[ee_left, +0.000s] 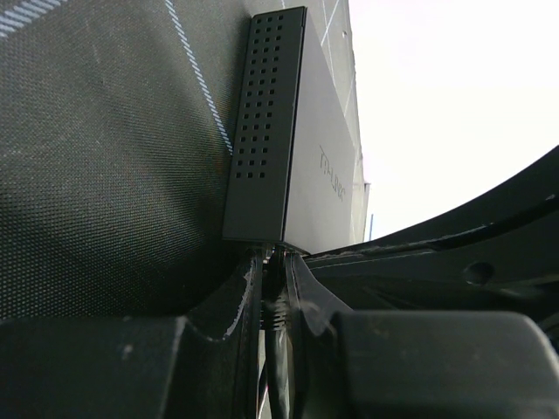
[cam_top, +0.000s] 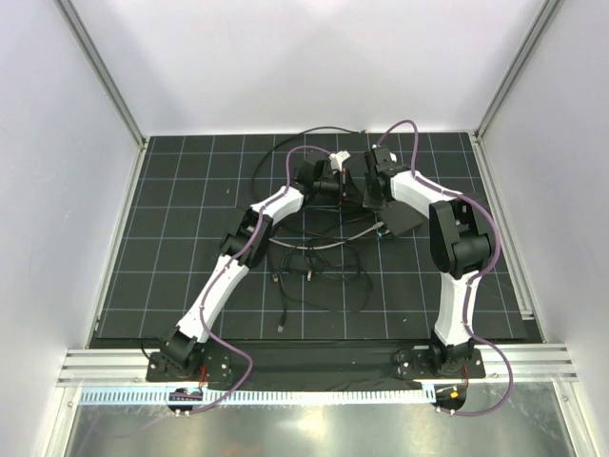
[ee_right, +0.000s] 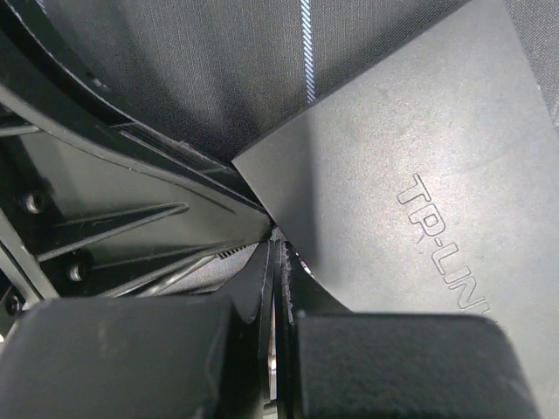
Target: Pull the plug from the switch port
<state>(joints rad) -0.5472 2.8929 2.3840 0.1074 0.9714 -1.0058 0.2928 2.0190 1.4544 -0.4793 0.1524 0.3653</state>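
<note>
Top view: the switch (cam_top: 404, 217) lies right of centre on the grid mat (cam_top: 171, 238); its ports are hidden.
Left wrist: left gripper (ee_left: 274, 279) nearly together at the switch's lower end. We cannot tell whether it pinches the plug.
Right wrist: right gripper (ee_right: 276, 262) pressed together at the switch's corner, probably bracing it.

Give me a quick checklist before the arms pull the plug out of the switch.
1. Right hand shut at the switch corner: ok.
2. Right hand really pinning the switch: cannot tell.
3. Left hand at the switch end: ok.
4. Plug held in left hand: cannot tell.
5. Port in view: not ok, hidden in all views.
</note>
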